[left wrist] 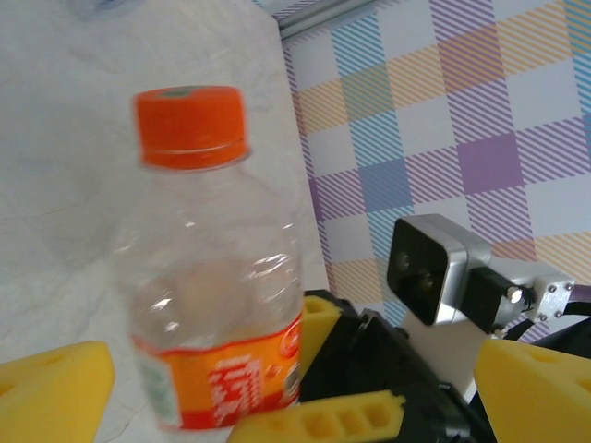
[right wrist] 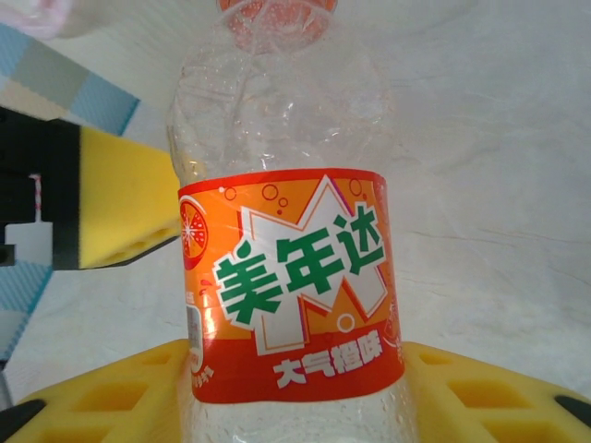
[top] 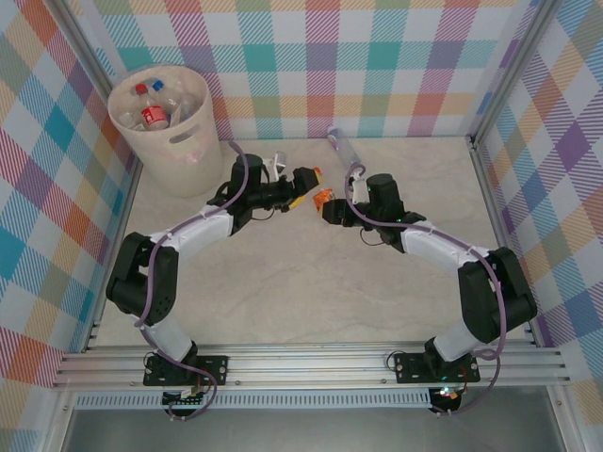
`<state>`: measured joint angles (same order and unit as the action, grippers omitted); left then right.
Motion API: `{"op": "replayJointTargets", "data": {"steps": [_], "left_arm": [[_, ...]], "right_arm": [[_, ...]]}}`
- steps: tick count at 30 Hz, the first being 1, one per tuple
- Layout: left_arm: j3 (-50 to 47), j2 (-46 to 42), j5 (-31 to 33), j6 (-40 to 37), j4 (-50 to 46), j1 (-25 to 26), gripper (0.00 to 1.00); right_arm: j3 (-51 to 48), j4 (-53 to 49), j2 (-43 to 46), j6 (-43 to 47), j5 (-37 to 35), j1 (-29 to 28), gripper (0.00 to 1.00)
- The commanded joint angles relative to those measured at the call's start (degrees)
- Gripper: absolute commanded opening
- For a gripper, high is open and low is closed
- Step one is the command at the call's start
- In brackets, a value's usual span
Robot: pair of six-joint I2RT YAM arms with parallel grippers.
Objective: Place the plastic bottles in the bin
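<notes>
— Right of the bin (top: 179,141), what's that between the arms?
— One orange bottle (right wrist: 286,277): clear, crinkled body, orange cap, orange label with green-and-white characters. Right fingers (right wrist: 480,392) clamp its lower part; left fingers (left wrist: 55,388) stand wide apart either side of it, over the counter (top: 283,292).

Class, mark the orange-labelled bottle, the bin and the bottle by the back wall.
orange-labelled bottle (right wrist: 291,286): right wrist view, label.
bin (top: 165,169): top external view, outer wall.
bottle by the back wall (top: 345,144): top external view, body.
</notes>
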<state>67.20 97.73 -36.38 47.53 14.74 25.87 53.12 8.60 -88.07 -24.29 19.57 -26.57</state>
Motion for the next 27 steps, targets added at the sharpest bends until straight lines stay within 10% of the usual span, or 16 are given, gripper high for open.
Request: {"op": "replayJointTargets", "data": {"steps": [1,17,27], "left_arm": [[2.43,2.40,0.61,-0.09,-0.35,0.43,1.00],[6.21,5.50,12.93,-1.74,-16.31,0.16,1.00],[5.19,5.75,1.75,0.04,-3.07,0.83,0.79]], "right_arm": [[-0.69,6.79,1.68,-0.75,5.04,-0.97,0.48],[-0.70,11.54,1.55,-1.00,3.73,-2.53,0.49],[0.28,11.64,-0.42,-0.54,4.89,-3.22,0.50]]}}
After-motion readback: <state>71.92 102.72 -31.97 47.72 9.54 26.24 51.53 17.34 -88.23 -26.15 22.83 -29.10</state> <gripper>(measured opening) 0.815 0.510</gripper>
